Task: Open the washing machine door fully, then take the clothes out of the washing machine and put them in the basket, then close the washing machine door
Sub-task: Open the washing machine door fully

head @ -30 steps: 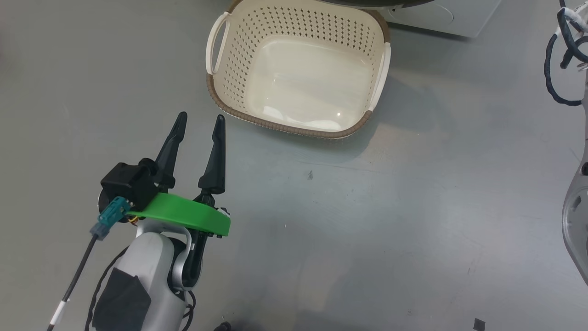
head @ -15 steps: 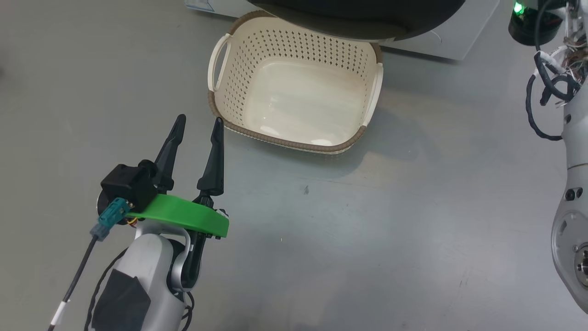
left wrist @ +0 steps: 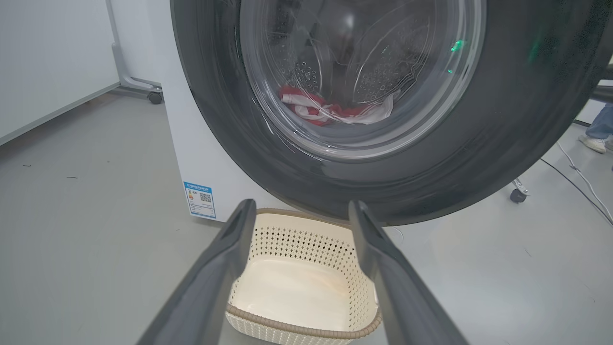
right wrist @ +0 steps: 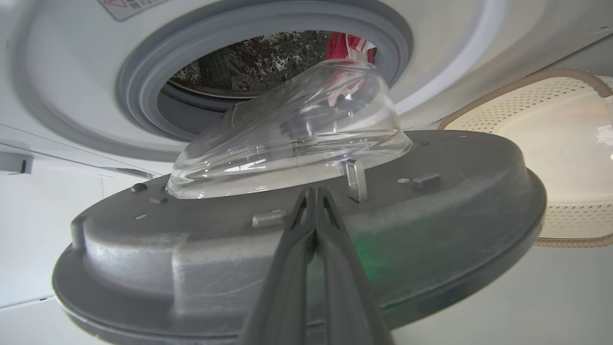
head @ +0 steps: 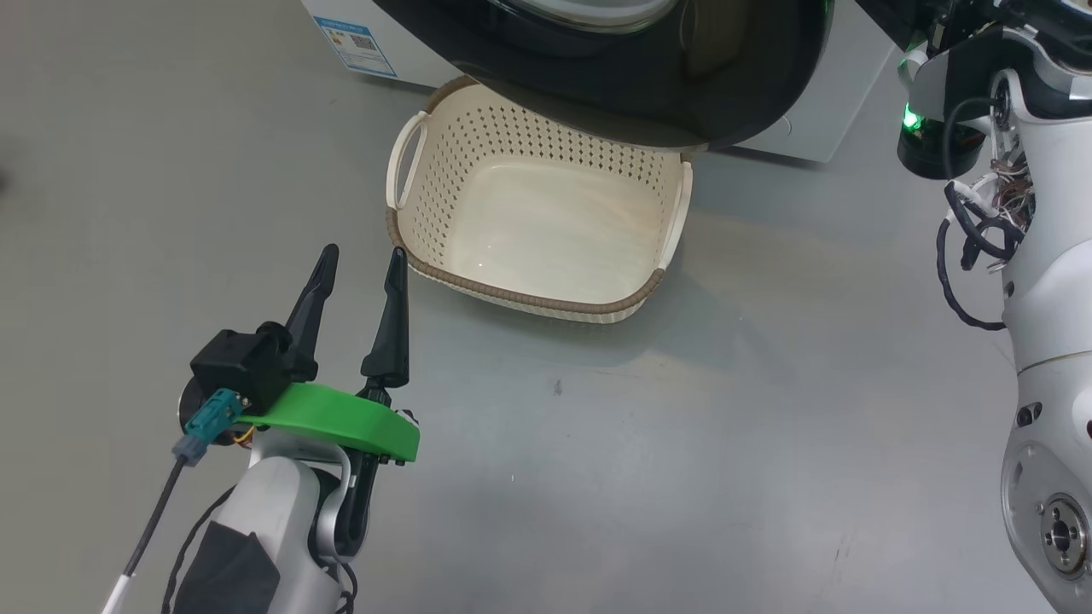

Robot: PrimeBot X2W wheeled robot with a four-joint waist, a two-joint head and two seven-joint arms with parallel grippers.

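Looks to be in the first step, not past it. Can see the washing machine door [left wrist: 479, 158] swung off the grey ring of the washing machine [left wrist: 191, 143], with its inner side and glass bowl turned to the right wrist view, yet hanging over the far rim of the basket [head: 529, 298] in the head view; judged as partly open, not fully.

Finds the right end effector [right wrist: 312, 190] with fingers pressed together, tips at the door's grey inner face, pinching nothing that can be made out; cannot tell whether touching or just very near. Finds the left end effector [head: 363, 252] spread and empty, high above the floor [head: 682, 469], just beside the near left corner of the basket but apart from it.

Sees the clothes [left wrist: 330, 110], red and white, lying at the bottom of the drum, through the door glass in the left wrist view. Shows the basket empty, standing on the floor right before the machine.

Leaves to do, by this judgement: finishing the door swing, taking out all garments, putting them into the basket, closing the door.
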